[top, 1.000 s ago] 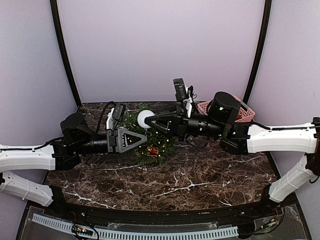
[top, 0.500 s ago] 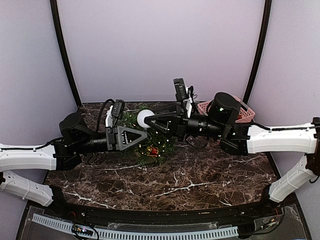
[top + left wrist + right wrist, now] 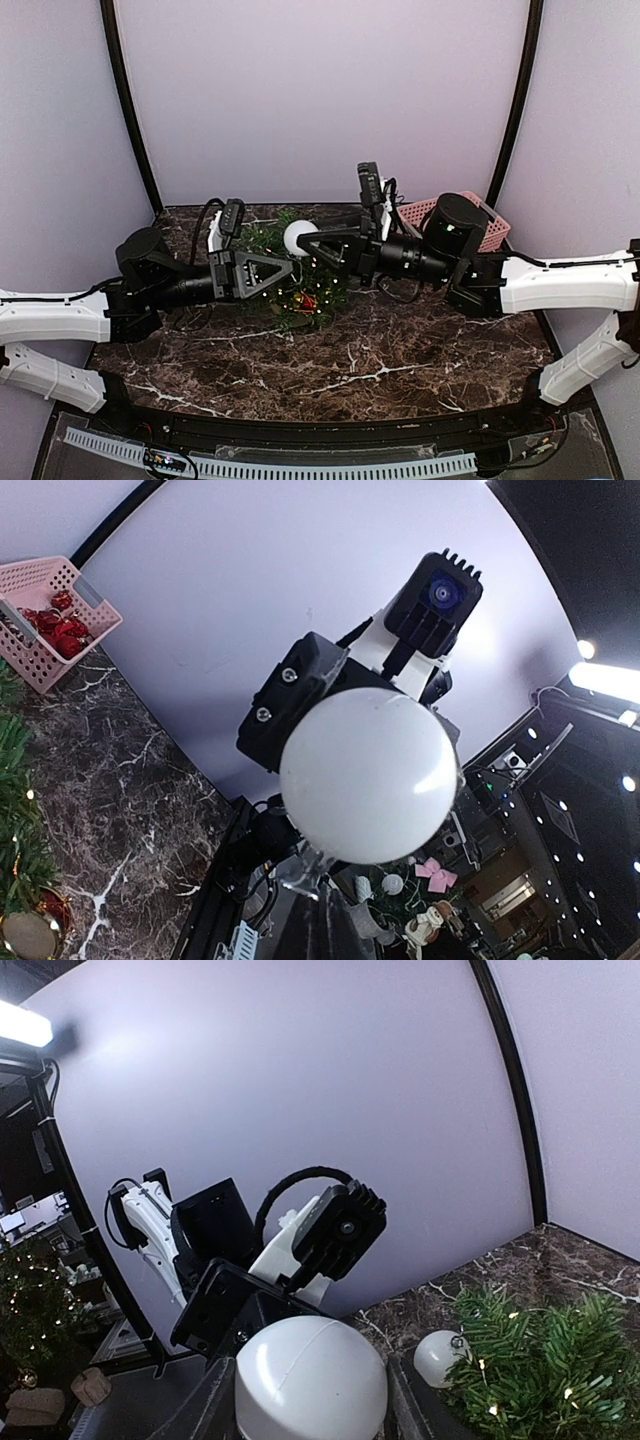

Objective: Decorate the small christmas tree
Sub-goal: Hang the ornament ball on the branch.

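Note:
The small christmas tree (image 3: pixel 300 285) stands at the back middle of the marble table, dark green with tiny lights. Above it a white ball ornament (image 3: pixel 299 236) sits between the fingers of my right gripper (image 3: pixel 303 241), which is shut on it; the ball (image 3: pixel 310 1380) fills the bottom of the right wrist view. My left gripper (image 3: pixel 289 266) reaches in from the left, shut, its tips just under the ball. In the left wrist view the ball (image 3: pixel 368 775) looms close, its clear cap (image 3: pixel 303 868) pointing at my fingers. Whether they pinch the cap cannot be told.
A smaller white ball (image 3: pixel 440 1355) hangs at the tree's edge (image 3: pixel 545 1360). A red and gold ornament (image 3: pixel 305 300) hangs on the tree's front. The pink basket (image 3: pixel 45 615) of red ornaments (image 3: pixel 62 630) stands at the back right, partly behind my right arm (image 3: pixel 560 280).
My left gripper has closed from part open to shut. The right gripper has shifted slightly right with the white ball.

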`<state>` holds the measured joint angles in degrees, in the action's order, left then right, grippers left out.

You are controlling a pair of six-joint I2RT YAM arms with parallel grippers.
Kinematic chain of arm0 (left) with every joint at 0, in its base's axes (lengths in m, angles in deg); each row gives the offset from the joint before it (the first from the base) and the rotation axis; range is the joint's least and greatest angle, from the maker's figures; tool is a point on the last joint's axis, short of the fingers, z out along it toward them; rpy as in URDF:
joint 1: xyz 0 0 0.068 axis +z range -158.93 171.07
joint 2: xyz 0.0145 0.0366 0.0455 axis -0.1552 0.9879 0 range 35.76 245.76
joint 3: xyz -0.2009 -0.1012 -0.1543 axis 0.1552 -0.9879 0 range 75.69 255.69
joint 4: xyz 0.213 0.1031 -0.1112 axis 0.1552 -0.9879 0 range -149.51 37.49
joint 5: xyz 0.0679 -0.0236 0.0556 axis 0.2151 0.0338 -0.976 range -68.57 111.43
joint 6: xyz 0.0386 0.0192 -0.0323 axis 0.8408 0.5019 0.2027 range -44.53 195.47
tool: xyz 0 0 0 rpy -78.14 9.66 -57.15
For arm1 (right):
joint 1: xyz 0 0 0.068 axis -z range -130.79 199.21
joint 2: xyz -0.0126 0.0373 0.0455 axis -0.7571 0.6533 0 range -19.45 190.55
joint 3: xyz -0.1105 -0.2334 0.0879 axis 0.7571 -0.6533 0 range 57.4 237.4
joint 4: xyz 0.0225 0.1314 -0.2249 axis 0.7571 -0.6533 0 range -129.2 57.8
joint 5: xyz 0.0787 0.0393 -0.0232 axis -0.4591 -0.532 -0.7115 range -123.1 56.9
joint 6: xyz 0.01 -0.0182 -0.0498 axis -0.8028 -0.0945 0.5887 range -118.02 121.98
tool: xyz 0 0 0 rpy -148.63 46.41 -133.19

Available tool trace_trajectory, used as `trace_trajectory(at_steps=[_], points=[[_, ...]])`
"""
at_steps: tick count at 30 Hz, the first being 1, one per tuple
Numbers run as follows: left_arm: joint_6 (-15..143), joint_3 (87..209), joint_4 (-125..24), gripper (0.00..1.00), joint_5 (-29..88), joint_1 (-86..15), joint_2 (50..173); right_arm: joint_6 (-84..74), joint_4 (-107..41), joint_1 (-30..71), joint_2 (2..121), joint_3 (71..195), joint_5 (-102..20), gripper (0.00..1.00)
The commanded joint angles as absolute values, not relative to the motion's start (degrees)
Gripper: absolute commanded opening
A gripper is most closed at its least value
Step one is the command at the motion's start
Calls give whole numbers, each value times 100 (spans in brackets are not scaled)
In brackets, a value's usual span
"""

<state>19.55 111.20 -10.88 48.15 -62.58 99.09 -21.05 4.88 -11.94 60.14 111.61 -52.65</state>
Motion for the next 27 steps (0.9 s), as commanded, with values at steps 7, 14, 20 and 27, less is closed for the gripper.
trace_trajectory(at_steps=[7, 14, 20, 27], points=[[2134, 11237, -2136, 0, 3972, -6279, 9426, -2028, 820, -1249, 5669, 10944, -4222, 46], [2476, 11911, -3210, 0, 3515, -6251, 9709, -1844, 617, -1248, 5826, 11129, -3685, 45], [2616, 12313, -3624, 0, 3456, -6033, 9930, -1716, 381, -1197, 6039, 11371, -3332, 45], [2699, 12819, -3840, 1, 3955, -5570, 10348, -1972, 400, -839, 6254, 11518, -3332, 45]])
